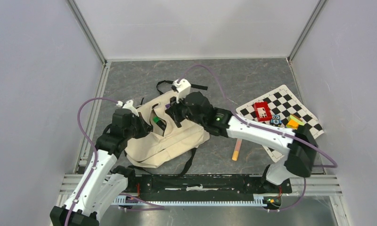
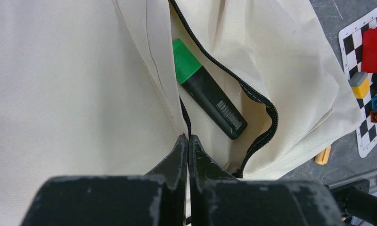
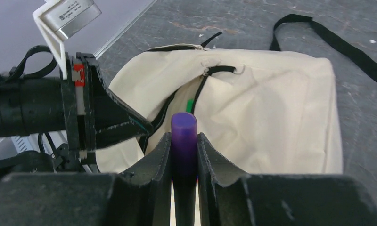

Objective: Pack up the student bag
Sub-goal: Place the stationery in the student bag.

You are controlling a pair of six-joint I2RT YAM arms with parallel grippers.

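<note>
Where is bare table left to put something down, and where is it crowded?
Bare table runs along the back wall, beyond the bag and checkered mat. A smaller patch lies between bag and mat, beside the yellow pen. Crowded: the mat's blocks and the bag's opening.

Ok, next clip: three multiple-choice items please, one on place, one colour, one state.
1. The green-capped black highlighter lies: A inside the open zip of the cream fabric backpack; B beside it; C on top of it.
2. The short cylinder in the right gripper is: A orange; B purple; C green.
3. The left gripper is: A wide open; B holding the highlighter; C pinched shut on the backpack's edge.
Answers: A, it shows through the zip gap; B, a purple tip shows in its grip; C, the jaws meet on the fabric seam.
</note>
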